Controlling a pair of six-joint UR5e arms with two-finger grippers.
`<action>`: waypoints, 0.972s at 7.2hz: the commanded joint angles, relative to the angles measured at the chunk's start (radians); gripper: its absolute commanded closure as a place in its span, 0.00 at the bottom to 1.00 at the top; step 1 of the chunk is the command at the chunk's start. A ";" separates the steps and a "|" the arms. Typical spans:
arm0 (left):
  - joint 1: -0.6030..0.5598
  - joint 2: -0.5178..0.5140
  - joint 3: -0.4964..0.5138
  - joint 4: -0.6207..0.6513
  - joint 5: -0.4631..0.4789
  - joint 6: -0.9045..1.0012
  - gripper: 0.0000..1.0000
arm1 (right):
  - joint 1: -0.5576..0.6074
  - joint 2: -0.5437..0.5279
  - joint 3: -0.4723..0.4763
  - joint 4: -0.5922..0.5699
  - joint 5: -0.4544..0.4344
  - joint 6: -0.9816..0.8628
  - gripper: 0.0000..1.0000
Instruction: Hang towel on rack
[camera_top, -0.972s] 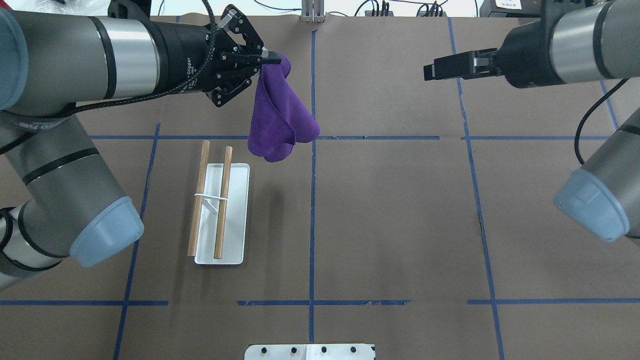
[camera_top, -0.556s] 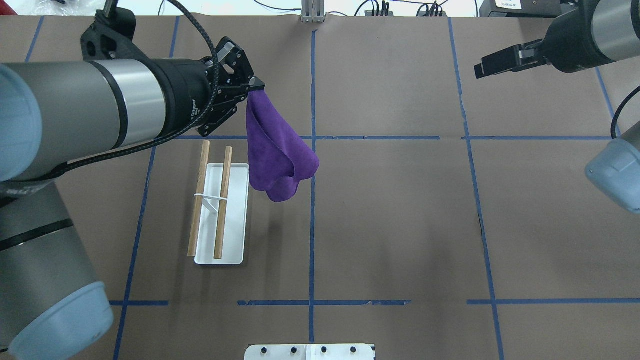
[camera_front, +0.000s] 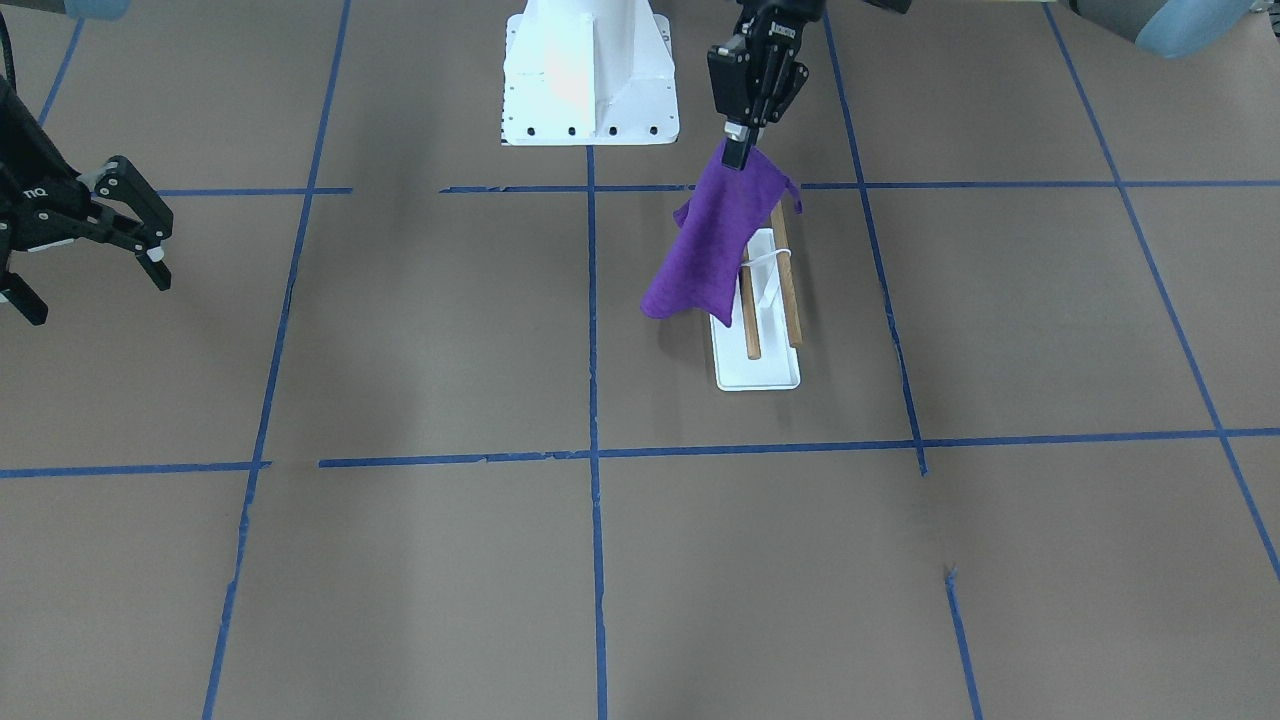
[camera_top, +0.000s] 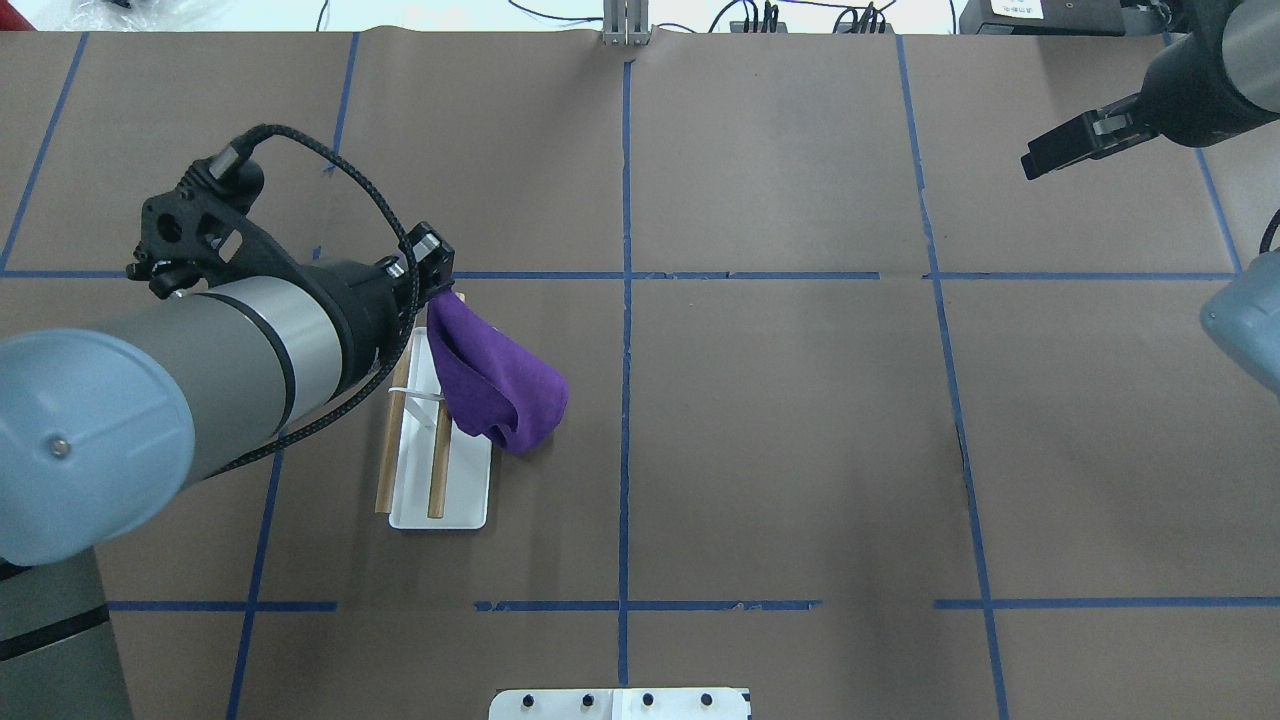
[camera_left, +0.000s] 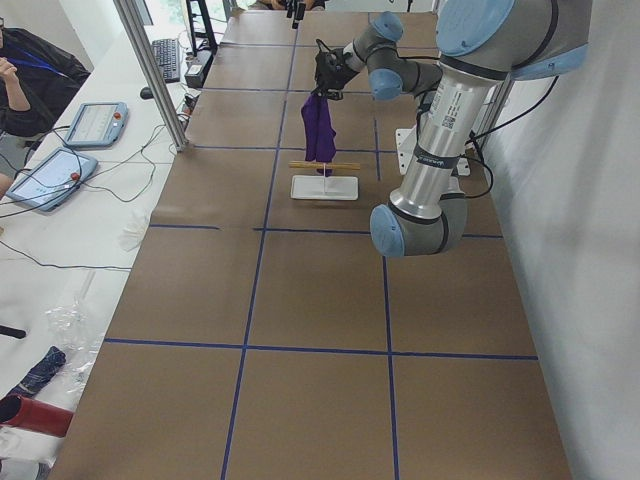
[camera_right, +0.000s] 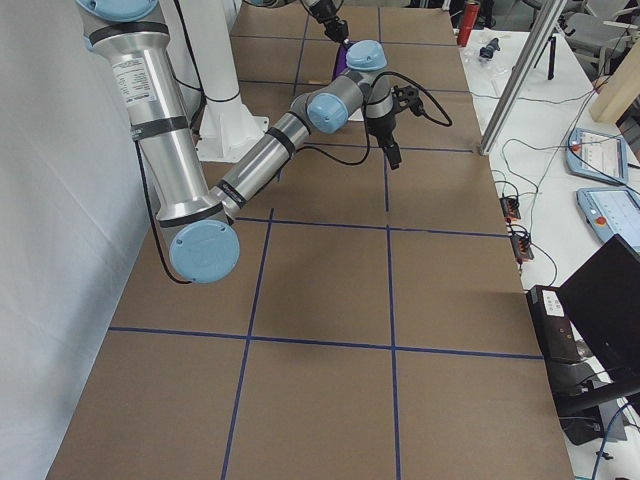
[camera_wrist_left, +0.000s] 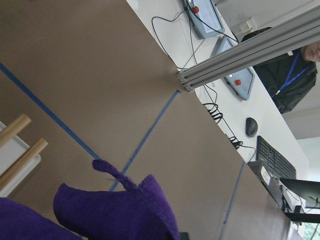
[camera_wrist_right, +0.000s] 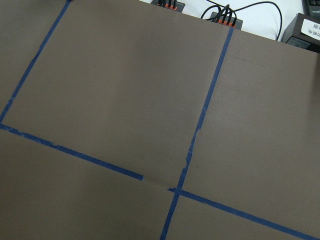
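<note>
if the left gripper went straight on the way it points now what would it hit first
Past the towel it grips, probably the bare table top beside the rack, though depth is unclear.

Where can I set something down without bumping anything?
Bare paper spans everything from the centre tape line toward the right hand, plus the near strip by the pedestal plate. It is crowded only around the rack, where the left hand dangles the towel.
</note>
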 joint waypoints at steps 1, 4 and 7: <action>0.016 0.075 -0.026 0.113 0.024 0.037 1.00 | 0.013 -0.007 -0.001 -0.011 0.018 -0.008 0.00; 0.012 0.261 -0.021 0.115 0.105 0.094 1.00 | 0.015 -0.011 -0.008 -0.008 0.019 -0.012 0.00; 0.015 0.286 0.089 0.114 0.163 0.092 1.00 | 0.016 -0.011 -0.018 -0.008 0.019 -0.016 0.00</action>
